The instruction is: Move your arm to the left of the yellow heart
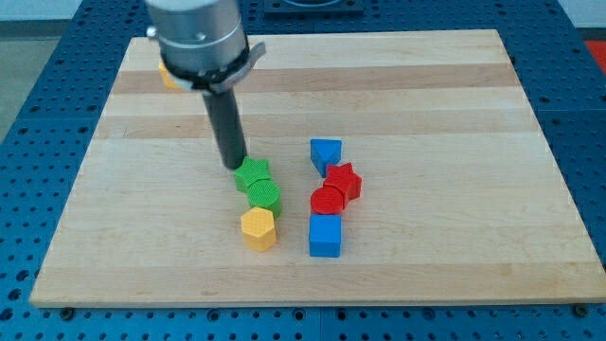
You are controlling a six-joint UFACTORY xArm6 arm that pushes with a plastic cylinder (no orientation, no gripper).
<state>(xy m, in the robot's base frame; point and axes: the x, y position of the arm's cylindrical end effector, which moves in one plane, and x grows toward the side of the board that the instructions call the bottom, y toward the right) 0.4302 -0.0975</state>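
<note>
My tip [235, 165] rests on the wooden board [426, 85], touching the upper left edge of a green star block [253, 171]. A yellow block [169, 76], mostly hidden behind the arm's grey housing, lies near the board's top left corner; its shape cannot be made out. It is up and to the left of my tip. A green round block [264, 196] sits just below the green star. A yellow hexagon block [258, 228] lies below that.
To the right of the tip stands a cluster: a blue block [325, 153] at the top, a red star [344, 180], a red round block [328, 201] and a blue cube [325, 235] at the bottom.
</note>
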